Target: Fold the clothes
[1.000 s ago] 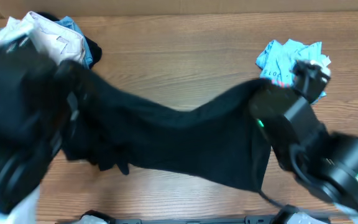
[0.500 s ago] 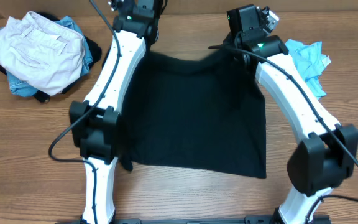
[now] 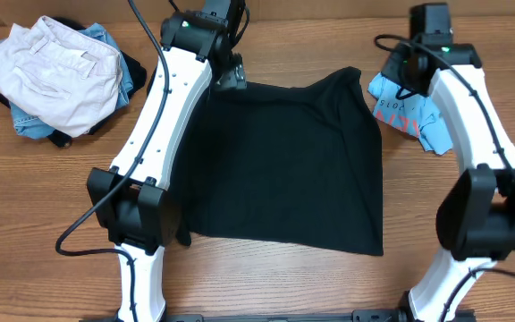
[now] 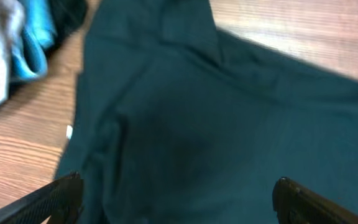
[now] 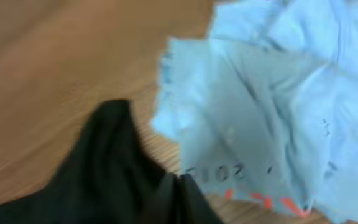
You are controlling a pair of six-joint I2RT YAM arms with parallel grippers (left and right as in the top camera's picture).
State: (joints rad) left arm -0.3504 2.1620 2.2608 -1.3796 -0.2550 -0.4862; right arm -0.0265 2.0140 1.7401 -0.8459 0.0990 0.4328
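"Cream cotton, far left of the surface (image 3: 266, 286): item one?" asks the clerk.

"Cream trousers (image 3: 56, 72), heaped at the far left corner. Not for folding."

"Item two?"

"Left gripper (image 4: 176, 186), over the far left corner of the shirt. Its fingers (image 4: 55, 196) stand wide apart with nothing between them. The cloth lies directly beneath, filling the wrist view."

"Item three, the piece itself?"

"Black T-shirt (image 3: 284, 170), spread nearly flat in the middle of the surface between the two arms. The neck edge is at the far side and the hem at the near side, so I judge the long axis to run far to near. The far right corner stands up in a small peak."

"Item four?"

"Right gripper (image 3: 401, 72), just off that peaked corner to the right. Its fingers are together and I can see nothing held. They are at the bottom middle of the wrist view, which shows the black corner low and to the left."

"Item five?"

"Light blue tee (image 3: 405, 112), crumpled at the far right, just beside the shirt. Not for folding."

"Nearer arm?"

"Left. It is already above the cloth, while the right must come back leftward first."
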